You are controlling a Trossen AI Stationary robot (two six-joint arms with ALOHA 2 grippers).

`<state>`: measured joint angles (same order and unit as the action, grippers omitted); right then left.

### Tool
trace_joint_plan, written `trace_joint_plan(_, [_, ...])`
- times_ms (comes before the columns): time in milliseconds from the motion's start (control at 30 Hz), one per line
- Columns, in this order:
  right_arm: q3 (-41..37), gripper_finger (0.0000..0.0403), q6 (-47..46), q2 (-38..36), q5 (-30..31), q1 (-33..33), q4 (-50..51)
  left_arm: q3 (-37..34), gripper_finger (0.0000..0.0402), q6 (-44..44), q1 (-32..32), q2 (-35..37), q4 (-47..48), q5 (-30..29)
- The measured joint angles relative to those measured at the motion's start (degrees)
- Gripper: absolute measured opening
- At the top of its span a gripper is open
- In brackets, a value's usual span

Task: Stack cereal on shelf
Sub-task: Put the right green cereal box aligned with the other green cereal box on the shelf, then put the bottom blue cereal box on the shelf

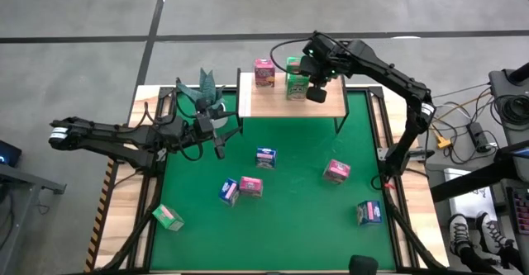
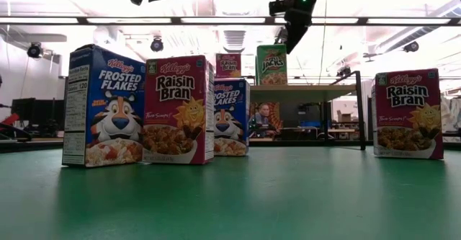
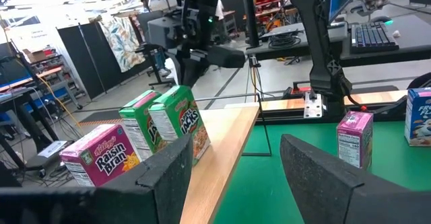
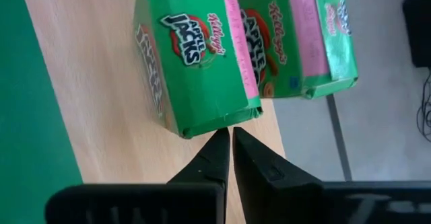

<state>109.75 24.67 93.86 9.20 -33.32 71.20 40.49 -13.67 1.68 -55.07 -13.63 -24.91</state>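
Note:
The pale wooden shelf [image 1: 281, 101] stands at the mat's far edge. On it stand one pink cereal box [image 1: 264, 72] and two green Apple Jacks boxes [image 1: 296, 81] side by side. My right gripper [image 1: 316, 92] hovers over the shelf, shut, its tips [image 4: 226, 138] right at the nearer green box's upper edge [image 4: 222, 122]. My left gripper [image 1: 218, 141] waits open over the mat's left part, facing the shelf [image 3: 222, 150]. Three blue boxes [image 1: 265, 157] [image 1: 229, 192] [image 1: 369, 212], two pink [image 1: 250, 186] [image 1: 336, 171] and one green [image 1: 168, 218] rest on the green mat. My right gripper points down at the upper end edge [image 4: 232, 116] of the green box nearer the shelf's front, fingers together. I cannot tell whether the tips touch the box or stop just short of it. The box stands upright on the shelf board.
A teal plant-like object [image 1: 202, 93] sits left of the shelf. Black end posts [image 1: 240, 101] rise at the shelf's left end. Bare board lies on the shelf's right half [image 1: 331, 106]. Cables and equipment sit beyond the table's right edge [image 1: 471, 135].

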Motion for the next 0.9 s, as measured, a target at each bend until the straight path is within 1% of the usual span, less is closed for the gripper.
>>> trace_joint_plan(667, [0.44,0.0009,-0.90,-0.26,-0.03,0.04,0.30,0.00,0.0207,0.00,0.02,0.00,0.00,-0.02])
trace_joint_plan(800, [0.44,0.0009,-4.44,-1.79,-0.07,0.77,0.79,0.00,0.0207,0.00,0.01,-0.01,0.00,0.00])
trace_joint_plan(900, [0.49,0.0009,-8.04,-3.85,-0.17,2.80,2.81,0.00,0.0207,0.00,0.01,0.00,0.00,-0.01])
